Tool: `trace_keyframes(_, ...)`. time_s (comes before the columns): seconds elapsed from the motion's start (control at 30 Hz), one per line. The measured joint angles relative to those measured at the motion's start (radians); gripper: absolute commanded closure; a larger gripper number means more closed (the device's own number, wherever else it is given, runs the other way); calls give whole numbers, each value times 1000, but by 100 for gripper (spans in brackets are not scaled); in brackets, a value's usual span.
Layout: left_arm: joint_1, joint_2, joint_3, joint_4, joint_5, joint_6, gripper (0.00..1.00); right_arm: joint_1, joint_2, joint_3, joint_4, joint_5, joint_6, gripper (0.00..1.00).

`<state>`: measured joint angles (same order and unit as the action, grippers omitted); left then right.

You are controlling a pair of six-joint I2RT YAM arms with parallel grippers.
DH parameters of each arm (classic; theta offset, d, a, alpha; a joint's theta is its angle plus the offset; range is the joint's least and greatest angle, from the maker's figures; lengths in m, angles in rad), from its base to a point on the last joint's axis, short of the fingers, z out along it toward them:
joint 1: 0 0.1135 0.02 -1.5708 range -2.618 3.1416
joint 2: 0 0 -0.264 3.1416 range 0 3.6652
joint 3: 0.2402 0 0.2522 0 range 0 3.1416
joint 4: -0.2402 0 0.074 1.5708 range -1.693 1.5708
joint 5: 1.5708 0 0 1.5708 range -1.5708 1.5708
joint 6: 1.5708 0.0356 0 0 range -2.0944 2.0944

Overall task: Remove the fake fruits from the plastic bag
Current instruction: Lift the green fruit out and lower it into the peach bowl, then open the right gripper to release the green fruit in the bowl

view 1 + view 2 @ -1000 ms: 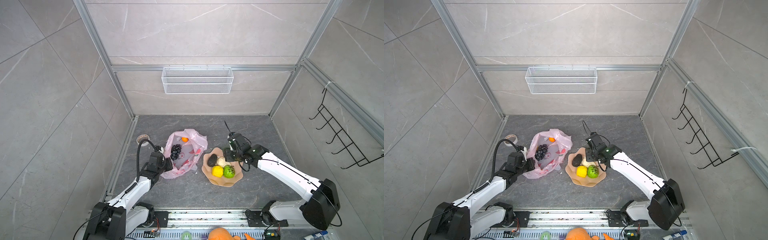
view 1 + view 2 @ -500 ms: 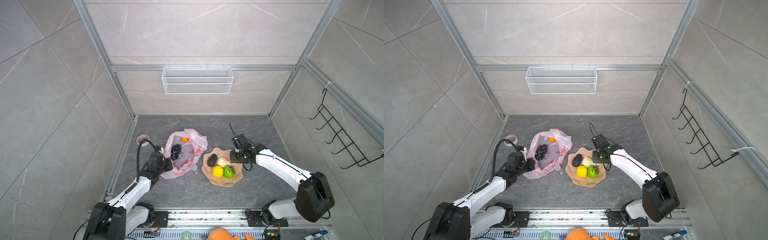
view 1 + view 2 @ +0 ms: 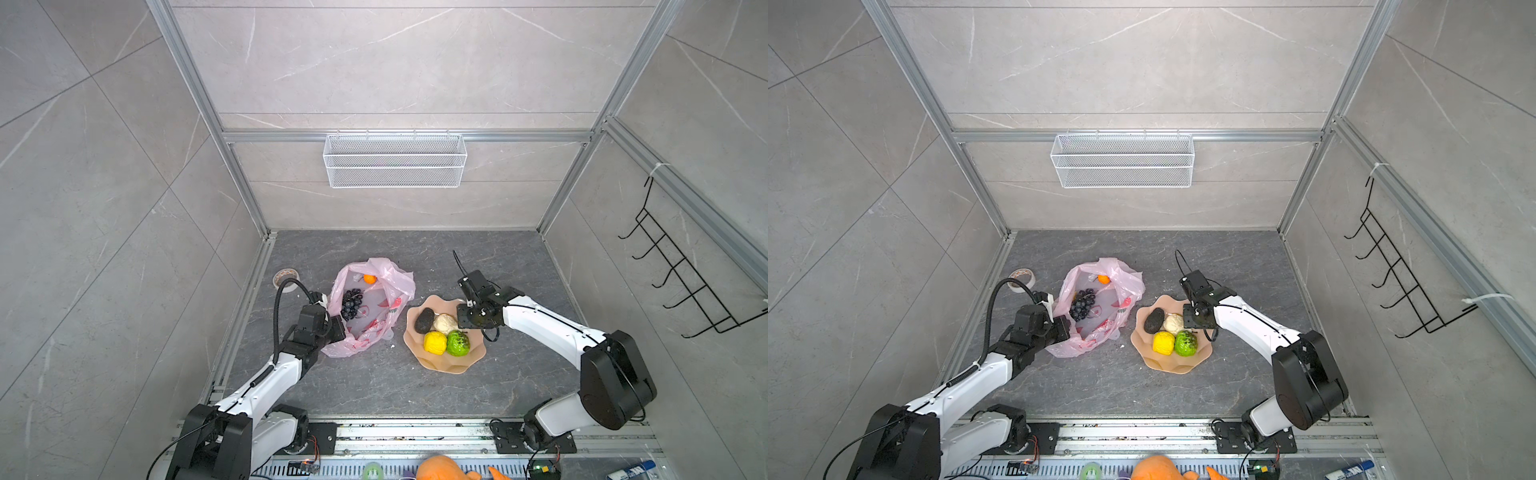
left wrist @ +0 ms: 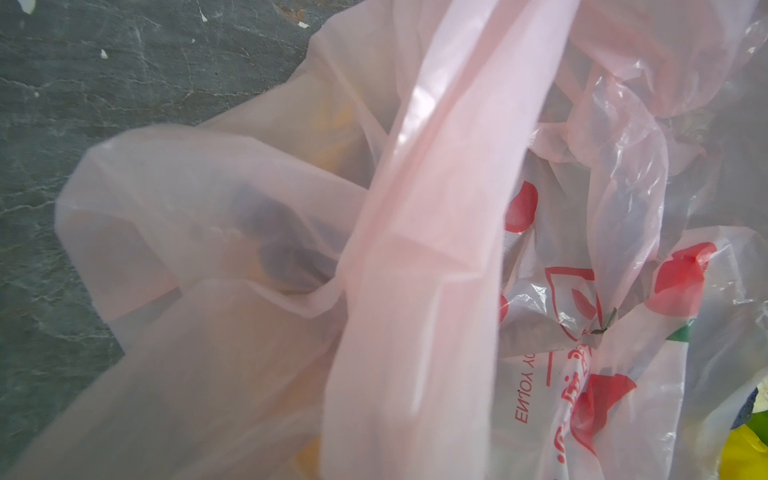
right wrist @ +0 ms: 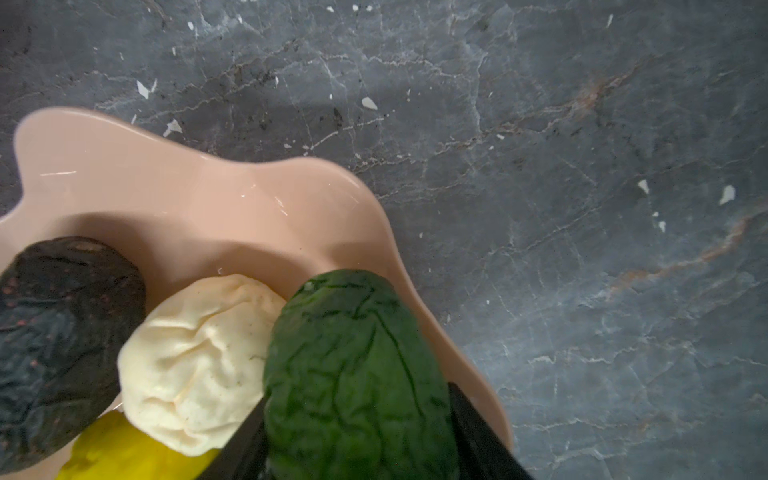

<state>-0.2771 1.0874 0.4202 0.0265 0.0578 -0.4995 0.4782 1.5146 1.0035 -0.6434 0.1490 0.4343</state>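
Plastic bag (image 3: 400, 286), thin crinkly pink film printed with red apples, lies open on the grey veined worktop (image 3: 374, 386), holding a black grape bunch (image 3: 352, 303) and an orange piece (image 3: 369, 279). The left end effector (image 3: 337, 328) is clamped on its near edge. Beside it, a wavy peach plate (image 3: 461, 365) carries a dark avocado (image 3: 424, 320), cream piece (image 3: 445, 323), lemon (image 3: 434, 343) and bumpy green fruit (image 3: 458, 343). The right end effector (image 3: 464, 323) grips a wrinkled dark-green fruit (image 5: 353, 365) above the plate's rim.
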Motion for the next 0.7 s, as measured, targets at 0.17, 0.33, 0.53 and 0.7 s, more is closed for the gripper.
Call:
trace_keyframes(0.17, 0, 0, 0, 3, 0, 1, 95, 0, 1, 0, 8, -7, 0, 37)
trace_keyframes(0.33, 0, 0, 0, 5, 0, 3, 95, 0, 1, 0, 8, -7, 0, 36)
trace_keyframes(0.53, 0, 0, -2, 5, 0, 3, 95, 0, -1, 0, 8, -8, 0, 29)
trace_keyframes(0.7, 0, -1, -6, 5, 0, 3, 94, 2, -31, 0, -3, -8, 0, 29)
